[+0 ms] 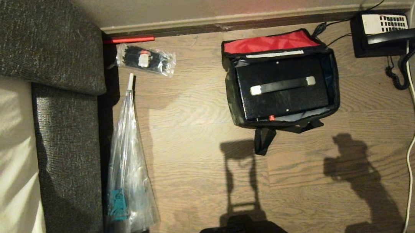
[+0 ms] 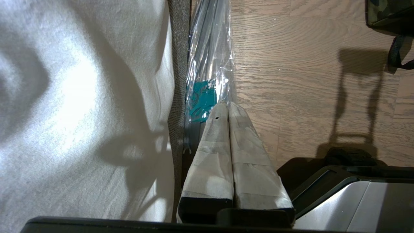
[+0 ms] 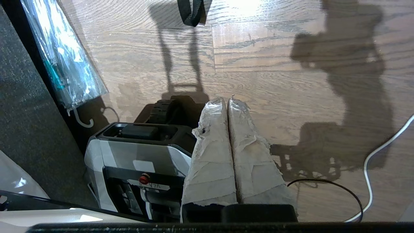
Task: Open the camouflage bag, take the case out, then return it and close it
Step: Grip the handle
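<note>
End effectors (image 2: 228, 104) (image 3: 227, 99): two, closed; bag (image 1: 232, 90), case (image 1: 283, 101): one each.

Camouflage bag (image 1: 233, 102) lies open on the floor, black case (image 1: 282, 99) inside.

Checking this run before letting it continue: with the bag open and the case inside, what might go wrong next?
The case nearly fills the camouflage bag, so lifting by its handle may drag the bag along. The telephone and its cords lie close by and could snag an arm.
</note>
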Robot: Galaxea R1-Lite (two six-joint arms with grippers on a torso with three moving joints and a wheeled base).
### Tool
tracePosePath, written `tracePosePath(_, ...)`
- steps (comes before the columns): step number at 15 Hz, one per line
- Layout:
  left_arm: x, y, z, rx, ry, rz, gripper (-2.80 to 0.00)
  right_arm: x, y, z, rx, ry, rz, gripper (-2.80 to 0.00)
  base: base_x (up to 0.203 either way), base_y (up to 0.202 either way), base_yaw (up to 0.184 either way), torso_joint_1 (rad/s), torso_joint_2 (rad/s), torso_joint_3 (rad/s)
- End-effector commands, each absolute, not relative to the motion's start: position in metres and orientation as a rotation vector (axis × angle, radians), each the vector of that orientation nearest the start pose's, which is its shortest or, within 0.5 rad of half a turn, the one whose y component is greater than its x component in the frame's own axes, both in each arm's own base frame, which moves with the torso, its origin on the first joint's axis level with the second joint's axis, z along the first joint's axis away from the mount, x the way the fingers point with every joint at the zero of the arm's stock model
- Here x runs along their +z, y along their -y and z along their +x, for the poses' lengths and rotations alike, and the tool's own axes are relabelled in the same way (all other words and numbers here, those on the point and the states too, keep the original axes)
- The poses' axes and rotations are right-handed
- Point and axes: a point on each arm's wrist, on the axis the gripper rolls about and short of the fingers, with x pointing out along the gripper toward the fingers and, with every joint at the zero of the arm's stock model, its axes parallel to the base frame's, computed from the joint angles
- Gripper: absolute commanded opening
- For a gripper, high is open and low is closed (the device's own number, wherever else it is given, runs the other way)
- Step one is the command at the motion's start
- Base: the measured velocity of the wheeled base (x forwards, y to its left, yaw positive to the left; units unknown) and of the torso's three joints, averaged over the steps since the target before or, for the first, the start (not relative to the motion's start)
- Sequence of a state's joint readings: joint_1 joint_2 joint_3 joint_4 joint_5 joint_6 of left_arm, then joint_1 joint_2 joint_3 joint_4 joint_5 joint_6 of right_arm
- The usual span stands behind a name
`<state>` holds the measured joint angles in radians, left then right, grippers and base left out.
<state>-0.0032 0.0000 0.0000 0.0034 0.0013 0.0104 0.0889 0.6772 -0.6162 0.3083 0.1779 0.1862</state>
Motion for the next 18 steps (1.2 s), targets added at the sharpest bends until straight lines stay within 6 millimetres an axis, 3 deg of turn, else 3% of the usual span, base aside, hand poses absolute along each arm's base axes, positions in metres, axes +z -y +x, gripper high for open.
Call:
tracePosePath(1, 0.0746, -0.0001, -0.0227, -0.002, -0.006, 0.008, -2.8, 0.2163, -0.0076, 0.0404, 0.23, -0.394, 0.201, -2.8, 0.0, 0.0, 0.0, 0.0, 0.0, 0.0)
tracePosePath(18, 0.0749, -0.0001, -0.0228, -0.002, -0.006, 0.006, -2.8, 0.2165, -0.0076, 0.0403, 0.23, -0.394, 0.201, -2.8, 0.0, 0.0, 0.0, 0.0, 0.0, -0.014)
